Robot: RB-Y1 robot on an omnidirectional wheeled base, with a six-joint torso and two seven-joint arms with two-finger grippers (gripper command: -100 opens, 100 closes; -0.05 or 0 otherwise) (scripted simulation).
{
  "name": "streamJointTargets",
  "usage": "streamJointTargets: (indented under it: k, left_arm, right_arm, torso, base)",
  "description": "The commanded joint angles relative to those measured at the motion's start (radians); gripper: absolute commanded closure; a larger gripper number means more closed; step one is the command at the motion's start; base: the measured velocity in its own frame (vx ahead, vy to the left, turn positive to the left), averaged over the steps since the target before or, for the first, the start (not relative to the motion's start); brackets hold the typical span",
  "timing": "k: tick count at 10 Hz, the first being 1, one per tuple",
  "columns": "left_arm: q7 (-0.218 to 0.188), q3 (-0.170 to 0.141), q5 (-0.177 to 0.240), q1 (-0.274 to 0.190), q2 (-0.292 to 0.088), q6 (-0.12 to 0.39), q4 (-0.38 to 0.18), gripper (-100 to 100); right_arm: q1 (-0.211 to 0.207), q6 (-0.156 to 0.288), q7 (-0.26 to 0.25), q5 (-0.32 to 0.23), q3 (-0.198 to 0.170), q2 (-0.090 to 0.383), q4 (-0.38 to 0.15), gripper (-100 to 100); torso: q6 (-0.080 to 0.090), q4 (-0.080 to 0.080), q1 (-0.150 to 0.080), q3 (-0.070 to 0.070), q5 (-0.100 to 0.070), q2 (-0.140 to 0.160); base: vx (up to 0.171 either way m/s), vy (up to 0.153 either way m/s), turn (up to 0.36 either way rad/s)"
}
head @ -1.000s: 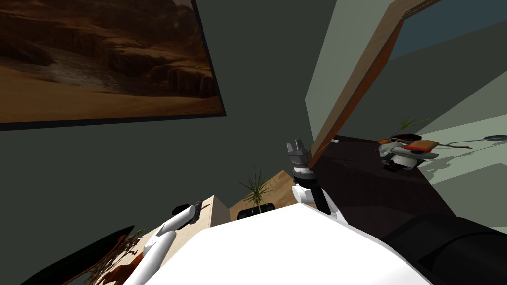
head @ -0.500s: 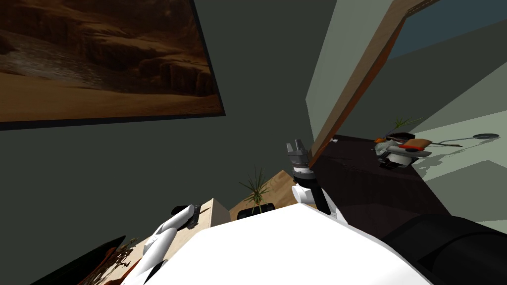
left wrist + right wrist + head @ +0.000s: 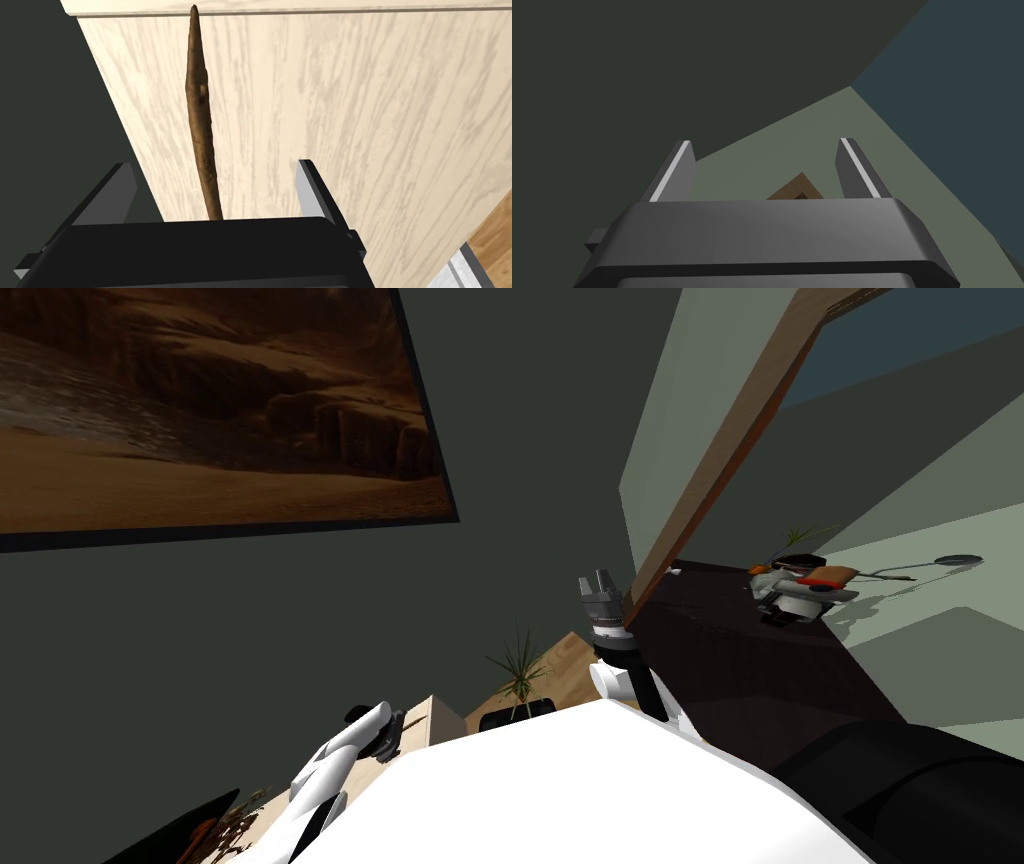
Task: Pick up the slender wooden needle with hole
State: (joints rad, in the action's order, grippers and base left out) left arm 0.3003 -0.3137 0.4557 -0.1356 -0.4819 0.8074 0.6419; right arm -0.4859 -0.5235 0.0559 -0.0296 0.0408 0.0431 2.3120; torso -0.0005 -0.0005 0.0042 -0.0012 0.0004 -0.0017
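Two spread fingers (image 3: 311, 189) of the left gripper (image 3: 215, 165) straddle the slender brown needle (image 3: 200, 115) on the pale wooden top (image 3: 375, 100). The grasp seems imminent, and calls for closing squarely across its shaft. Right gripper (image 3: 599, 580), well apart from the needle, gapes too.

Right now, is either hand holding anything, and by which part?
Nothing. The left gripper has its fingers open either side of the brown needle, not touching it; the right gripper is open, empty.

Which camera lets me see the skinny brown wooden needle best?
The left wrist view: the slender brown wooden needle runs nearly full length along the pale wood-grain surface, between the fingers of the open left pincer. In the head view it is too small to make out near the left pincer. The right wrist view faces walls instead.
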Motion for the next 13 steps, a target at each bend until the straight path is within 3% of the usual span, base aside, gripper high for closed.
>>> streamJointTargets:
  k: [1,4,5,6,7,12,13]
  left_arm:
    - [0.007,-0.019,-0.002,-0.024,-0.003,0.029,-0.045,-100]
    - [0.010,-0.043,-0.007,-0.047,-0.007,0.062,-0.088,-100]
    - [0.009,-0.035,-0.006,-0.042,-0.005,0.049,-0.076,-100]
    - [0.009,-0.036,-0.006,-0.044,-0.006,0.052,-0.079,0]
    - [-0.003,-0.026,-0.017,-0.041,0.017,0.017,-0.096,-100]
    - [-0.016,-0.018,-0.027,-0.039,0.036,-0.008,-0.111,-100]
    - [-0.014,-0.018,-0.026,-0.040,0.036,-0.013,-0.115,100]
  right_arm:
    - [0.000,0.000,0.000,0.000,0.000,0.000,0.000,0]
    - [0.000,0.000,0.000,0.000,0.000,0.000,0.000,0]
    - [0.000,0.000,0.000,0.000,0.000,0.000,0.000,0]
    - [0.000,0.000,0.000,0.000,0.000,0.000,0.000,0]
    - [0.000,0.000,0.000,0.000,0.000,0.000,0.000,0]
    - [0.000,0.000,0.000,0.000,0.000,0.000,0.000,0]
    - [0.000,0.000,0.000,0.000,0.000,0.000,0.000,0]
  torso:
    - [0.000,0.000,0.000,0.000,0.000,0.000]
    - [0.000,0.000,-0.002,0.000,0.000,0.001]
    - [0.000,0.000,0.000,0.001,0.000,0.001]
    - [0.000,0.000,-0.002,0.001,0.000,0.002]
    - [0.000,0.000,-0.004,0.001,-0.001,0.002]
    - [0.000,0.000,-0.004,0.001,-0.001,0.002]
    - [0.000,0.001,-0.004,0.001,-0.001,0.002]
  base:
    - [0.036,0.077,-0.035]
    - [0.025,0.049,-0.023]
    - [0.010,0.039,-0.015]
    - [0.000,0.006,-0.001]
    - [0.010,0.049,-0.010]
    - [0.009,0.021,0.000]
    - [0.000,0.000,0.000]
